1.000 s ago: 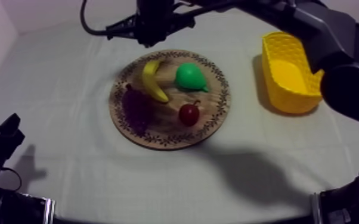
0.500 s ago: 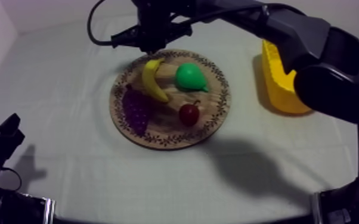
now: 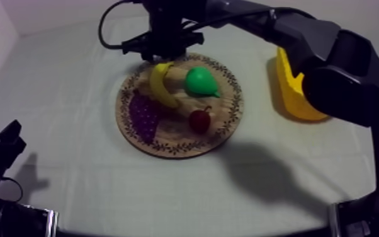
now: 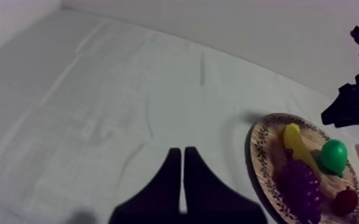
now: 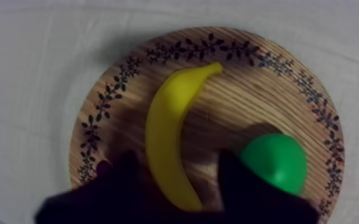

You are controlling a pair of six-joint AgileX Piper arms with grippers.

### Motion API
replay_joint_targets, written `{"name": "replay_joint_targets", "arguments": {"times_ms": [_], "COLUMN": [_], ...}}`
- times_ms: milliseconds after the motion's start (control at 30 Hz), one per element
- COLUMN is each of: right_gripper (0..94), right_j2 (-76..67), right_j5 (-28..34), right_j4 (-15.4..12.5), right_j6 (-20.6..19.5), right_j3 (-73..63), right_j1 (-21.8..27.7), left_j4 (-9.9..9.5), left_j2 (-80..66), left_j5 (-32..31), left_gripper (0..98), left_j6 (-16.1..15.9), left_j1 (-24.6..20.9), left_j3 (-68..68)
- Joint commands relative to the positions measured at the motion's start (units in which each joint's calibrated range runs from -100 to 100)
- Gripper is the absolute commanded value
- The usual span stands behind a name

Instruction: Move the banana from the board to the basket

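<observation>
The right hand (image 5: pixel 180 182) hangs open over the banana (image 5: pixel 169 128), a finger at each side, seemingly lined up to close across it. The banana lies on the wooden board (image 5: pixel 241 89) beside the pear (image 5: pixel 275 162). The left hand (image 4: pixel 183 179) rests closed on nothing, clear of the work.

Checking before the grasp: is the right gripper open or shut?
Open. The right gripper has its fingers apart, astride the banana on the board.

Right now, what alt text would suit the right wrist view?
The right gripper, open, hangs over a banana on a round wooden board, one black finger at each side of it. A green pear lies beside one finger.
</observation>
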Motion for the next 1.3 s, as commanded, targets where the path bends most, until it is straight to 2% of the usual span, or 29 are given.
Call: {"name": "replay_joint_targets", "arguments": {"times_ms": [0,100,400,800,1267], "right_gripper": [68.6,77.6,88.2,87.4,85.7], "right_j2": [-0.3,-0.4,-1.6,-0.3,10.7], "right_j5": [0.0,-0.1,-0.7,-1.5,-1.3], "right_j4": [-0.3,-0.6,-1.2,-1.6,-1.9], "right_j6": [0.2,0.4,0.6,1.1,2.1], "right_j3": [0.4,1.2,3.9,3.8,-4.3], "right_j1": [0.0,-0.1,-0.6,-0.4,0.0], "left_j4": [-0.02,-0.02,-0.02,-0.02,-0.02], "left_j2": [0.0,0.0,0.0,0.0,0.0], "left_j5": [0.0,0.0,0.0,0.0,0.0], "left_gripper": [0.1,0.1,0.1,0.1,0.1], "left_j6": [0.0,0.0,0.0,0.0,0.0], "left_j1": [0.0,0.0,0.0,0.0,0.0], "left_j3": [0.0,0.0,0.0,0.0,0.0]}}
